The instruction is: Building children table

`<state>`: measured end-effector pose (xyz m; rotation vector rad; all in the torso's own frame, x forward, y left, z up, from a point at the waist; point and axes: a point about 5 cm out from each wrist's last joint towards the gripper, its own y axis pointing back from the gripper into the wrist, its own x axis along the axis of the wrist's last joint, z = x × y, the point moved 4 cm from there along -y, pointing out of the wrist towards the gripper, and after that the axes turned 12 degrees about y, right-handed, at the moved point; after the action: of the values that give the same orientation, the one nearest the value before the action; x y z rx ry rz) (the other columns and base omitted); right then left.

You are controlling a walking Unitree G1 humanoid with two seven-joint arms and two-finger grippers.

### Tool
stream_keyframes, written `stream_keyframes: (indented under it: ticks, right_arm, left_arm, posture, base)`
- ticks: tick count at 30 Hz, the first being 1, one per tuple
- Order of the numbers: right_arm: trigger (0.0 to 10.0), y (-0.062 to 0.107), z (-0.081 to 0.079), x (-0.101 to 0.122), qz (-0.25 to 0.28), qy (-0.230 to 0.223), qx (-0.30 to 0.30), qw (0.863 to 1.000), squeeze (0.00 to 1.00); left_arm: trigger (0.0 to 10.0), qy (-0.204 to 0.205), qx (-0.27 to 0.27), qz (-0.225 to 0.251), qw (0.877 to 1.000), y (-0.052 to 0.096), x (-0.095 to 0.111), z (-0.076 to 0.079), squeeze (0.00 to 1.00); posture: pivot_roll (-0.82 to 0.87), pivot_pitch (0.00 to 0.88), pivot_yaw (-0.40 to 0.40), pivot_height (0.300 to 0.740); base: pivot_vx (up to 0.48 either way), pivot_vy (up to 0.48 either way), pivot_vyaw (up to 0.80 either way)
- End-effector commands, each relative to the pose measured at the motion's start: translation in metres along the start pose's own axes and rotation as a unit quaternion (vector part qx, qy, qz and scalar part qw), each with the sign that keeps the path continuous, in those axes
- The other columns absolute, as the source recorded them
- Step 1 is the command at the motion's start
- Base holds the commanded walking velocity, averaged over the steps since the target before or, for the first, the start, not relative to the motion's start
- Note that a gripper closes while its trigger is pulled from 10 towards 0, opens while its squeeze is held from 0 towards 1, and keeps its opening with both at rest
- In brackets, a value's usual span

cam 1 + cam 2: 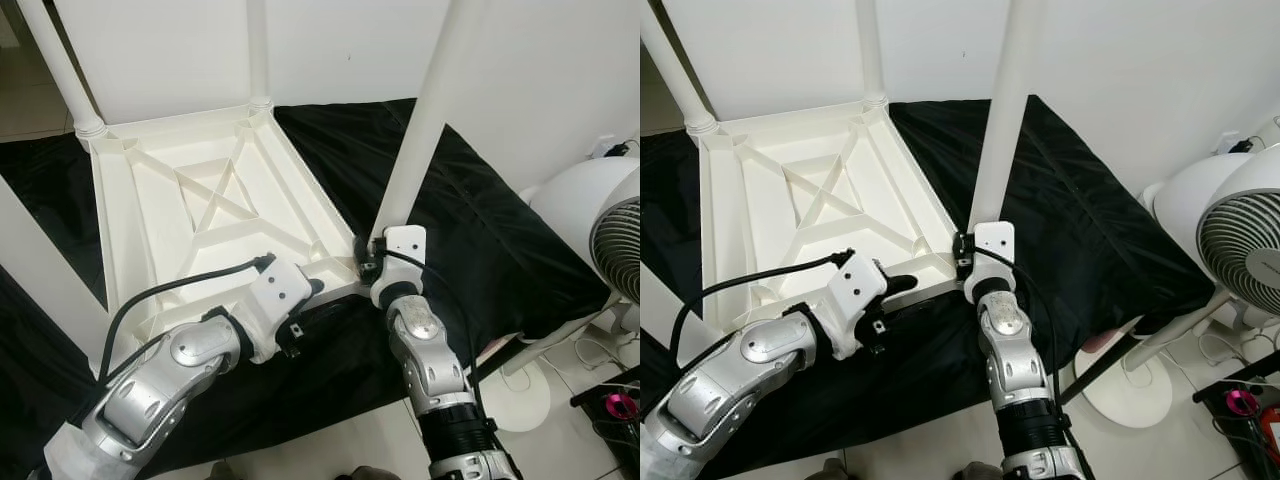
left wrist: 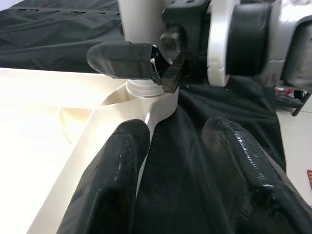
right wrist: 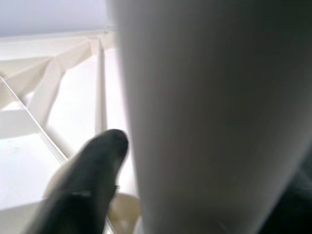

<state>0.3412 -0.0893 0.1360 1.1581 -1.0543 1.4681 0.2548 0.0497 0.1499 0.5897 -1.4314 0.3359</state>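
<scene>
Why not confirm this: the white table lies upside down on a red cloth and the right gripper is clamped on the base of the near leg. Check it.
One thing is wrong: the cloth is black, not red, as the right eye view shows. The rest holds: the white table lies upside down on it, and the right gripper is clamped on the base of the near leg.

The upturned table (image 1: 200,200) is cream white, its underside crossed by ribs of the same colour in an X pattern. Its legs (image 1: 425,110) are white too. It lies on a glossy black cloth (image 1: 480,230). Both arms are silver with white wrist housings and black cables; the left end effector (image 1: 902,285) and the right end effector (image 1: 962,252) have black fingers. The wall is white. At far right a fan (image 1: 1240,240) is white with a grey grille.
</scene>
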Motion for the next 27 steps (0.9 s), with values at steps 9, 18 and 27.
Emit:
stream_keyframes:
  ticks: [9, 18, 27]
  right_arm:
    - [10.0, 0.02, 0.014, -0.005, 0.01, -0.009, 0.069, 0.998, 0.0]
    - [10.0, 0.03, 0.016, -0.01, 0.022, 0.036, 0.193, 0.98, 0.0]
    - [10.0, 0.017, 0.032, -0.015, 0.027, 0.119, 0.295, 0.948, 0.0]
  left_arm:
    - [10.0, -0.003, -0.038, -0.004, 0.999, 0.002, 0.001, 0.008, 0.0]
    - [10.0, -0.004, -0.042, -0.005, 0.999, 0.002, 0.002, 0.007, 0.0]
    - [10.0, -0.01, -0.049, -0.002, 0.999, -0.002, 0.007, 0.004, 0.0]
  posture:
    - [-0.04, 0.029, -0.017, 0.74]
    - [-0.06, 0.034, -0.004, 0.74]
    - [-0.07, 0.037, 0.024, 0.74]
  base:
    - [0.0, 0.0, 0.0]
    - [0.0, 0.0, 0.0]
    - [0.0, 0.0, 0.0]
